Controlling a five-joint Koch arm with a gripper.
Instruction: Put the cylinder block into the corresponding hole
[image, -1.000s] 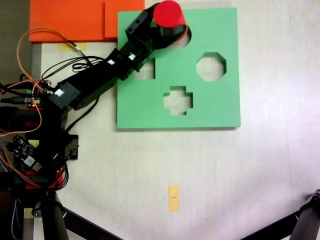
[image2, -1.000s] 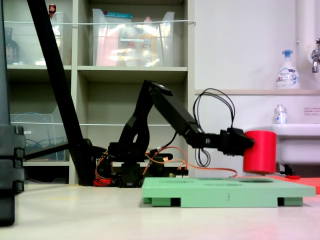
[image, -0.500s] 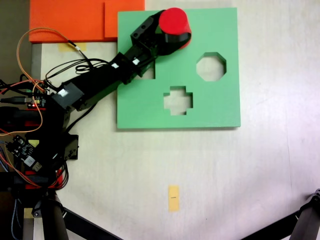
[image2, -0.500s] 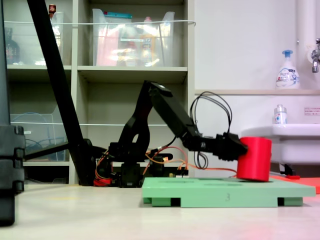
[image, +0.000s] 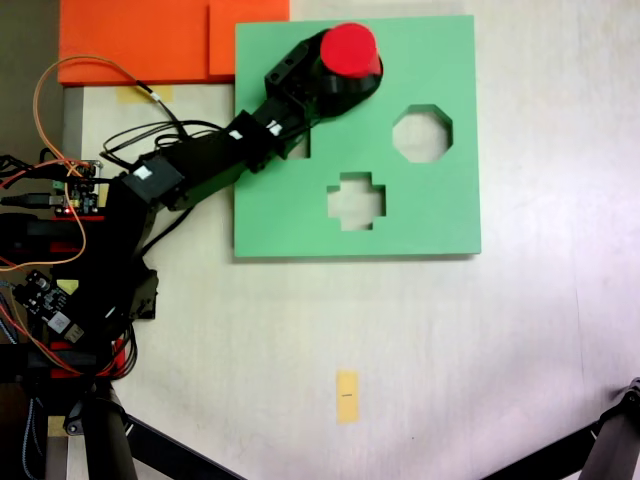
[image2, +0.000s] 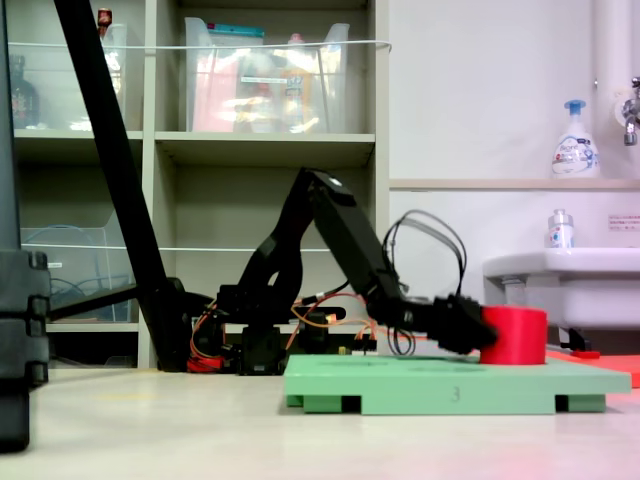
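The red cylinder block (image: 348, 50) stands upright, sunk partway into the green foam board (image: 430, 215) at its top middle, where it covers the circular hole. In the side-on fixed view more than half of the cylinder (image2: 514, 336) still stands above the board (image2: 455, 383). My black gripper (image: 340, 78) is shut on the cylinder, its jaws wrapping both sides just above the board. In the side-on fixed view the gripper (image2: 478, 335) reaches in low from the left.
The board also has an octagonal cutout (image: 422, 133), a cross-shaped cutout (image: 356, 200) and a square one (image: 292, 141) partly under my arm. Orange foam sheets (image: 150, 40) lie at the top left. Wires and boards (image: 60, 260) crowd the left edge. A yellow tag (image: 347, 396) lies on the table.
The arm has lowered: the cylinder, held just above the board a second ago, has come down upright into the circular hole and now sits much lower.
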